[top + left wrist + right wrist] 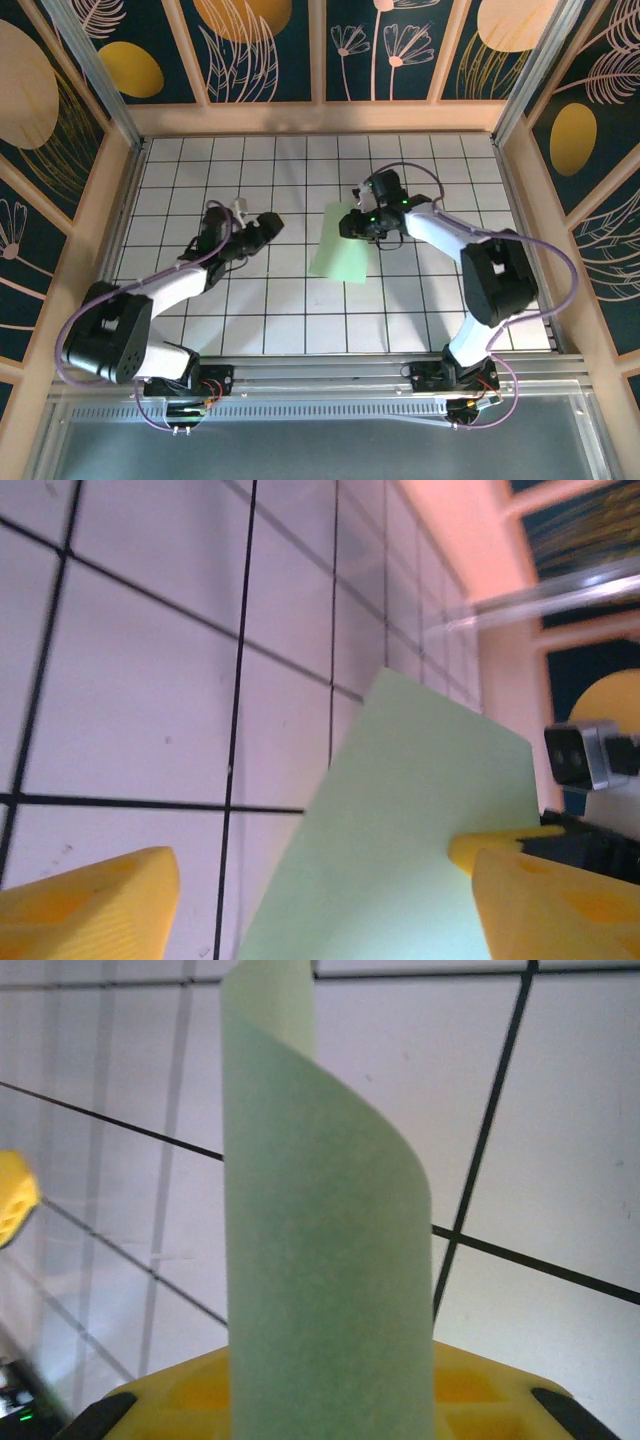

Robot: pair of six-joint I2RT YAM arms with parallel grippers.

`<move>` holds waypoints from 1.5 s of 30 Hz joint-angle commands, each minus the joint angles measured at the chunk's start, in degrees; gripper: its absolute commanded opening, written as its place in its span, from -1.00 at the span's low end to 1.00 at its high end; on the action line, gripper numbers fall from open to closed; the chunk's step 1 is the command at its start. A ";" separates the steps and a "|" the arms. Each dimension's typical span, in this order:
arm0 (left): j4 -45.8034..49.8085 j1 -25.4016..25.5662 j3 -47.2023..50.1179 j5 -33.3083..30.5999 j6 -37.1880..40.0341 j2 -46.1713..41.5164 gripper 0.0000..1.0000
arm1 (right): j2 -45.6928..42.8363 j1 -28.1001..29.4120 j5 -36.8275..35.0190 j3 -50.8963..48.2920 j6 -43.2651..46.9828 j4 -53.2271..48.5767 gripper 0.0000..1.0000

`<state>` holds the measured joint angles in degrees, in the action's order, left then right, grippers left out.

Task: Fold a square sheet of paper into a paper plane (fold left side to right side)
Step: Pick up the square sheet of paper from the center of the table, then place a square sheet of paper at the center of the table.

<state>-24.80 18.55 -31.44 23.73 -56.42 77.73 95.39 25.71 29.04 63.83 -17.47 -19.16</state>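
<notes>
Paper: the pale green sheet of paper [342,245] is about mid-table, a touch right of centre, sitting between the two grippers. From above it reads as a tall narrow slab rather than a flat square.
Paper shape: up close from the right wrist it's curling pretty hard, a strip going straight up and then bending over to the left at the top.
Paper contact: the near end looks like it's down on the white tiled table [250,310], and the far right part is lifted. Can't tell exactly how much of it is touching.
Right gripper: the right gripper [358,226] is at the far right edge of the sheet and pinched onto it. In its own camera the paper comes right up out of its yellow fingers [490,1390].
Left gripper: the left gripper [268,224] is off to the left of the sheet, near it but apart from it when seen from above. Jaws spread wide, holding nothing.
Left wrist view: its two yellow fingers [90,900] sit in the bottom corners, far apart, with the green sheet ahead of them over the tiles.
Arms: both reach in from the near edge, with the tips facing each other across the paper.
</notes>
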 commanded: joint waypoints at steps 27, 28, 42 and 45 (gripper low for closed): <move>-42.79 6.13 -8.30 37.15 1.74 5.09 0.94 | -20.87 0.70 39.80 -1.06 -3.23 18.51 -0.43; -42.79 6.23 -8.27 37.56 1.81 4.83 0.87 | -20.36 0.46 39.16 -0.86 -2.36 17.42 -0.43; -19.59 6.50 -9.07 32.21 12.86 1.44 -0.94 | -17.60 -4.96 28.88 -3.08 2.81 13.68 -0.22; -14.44 6.50 -10.47 30.71 13.62 3.77 -1.00 | -18.37 -6.13 23.84 -5.63 2.97 13.75 0.05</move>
<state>-46.54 24.77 -39.59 56.40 -45.82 79.92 78.39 20.73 58.52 60.64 -15.20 -6.02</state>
